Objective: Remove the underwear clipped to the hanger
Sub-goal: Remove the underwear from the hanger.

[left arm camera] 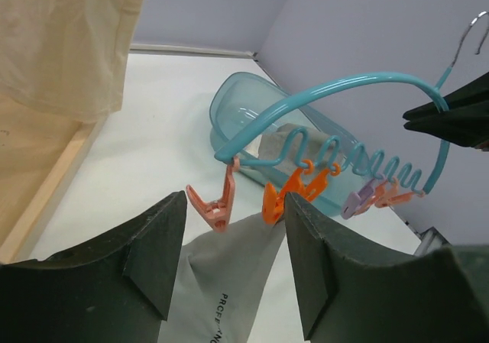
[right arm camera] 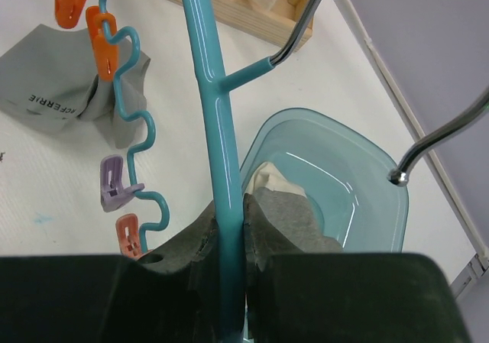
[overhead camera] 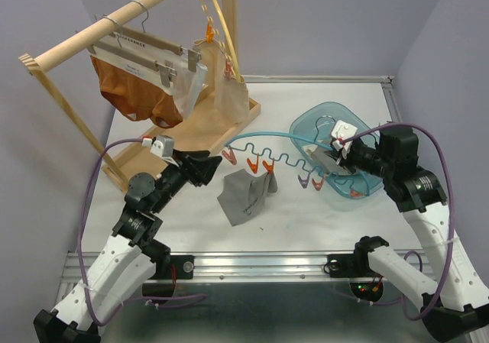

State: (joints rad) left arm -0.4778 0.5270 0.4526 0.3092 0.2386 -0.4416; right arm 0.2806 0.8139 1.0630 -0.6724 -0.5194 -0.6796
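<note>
The right gripper [right arm camera: 229,240] is pinched tight on the straight bar of the teal clip hanger [right arm camera: 205,68]. It holds the hanger well above the table, with the wavy peg rail stretched toward the left arm. The left gripper [left arm camera: 233,270] is spread wide with nothing between its fingers, lined up just short of the orange peg [left arm camera: 275,204] that bites a corner of the grey briefs [left arm camera: 221,286].

That pair hangs from the peg above the white table [overhead camera: 306,221] between the two arms. It looks like light, limp cloth that would bunch and stretch rather than resist. I'd take it close under the peg, where it is gathered, and pull away from the clip.

More cloth, grey and cream, sits in the teal basin [overhead camera: 307,125] beneath the right wrist. The left arm reaches forward with its elbow bent. The right arm folds inward over the basin.
</note>
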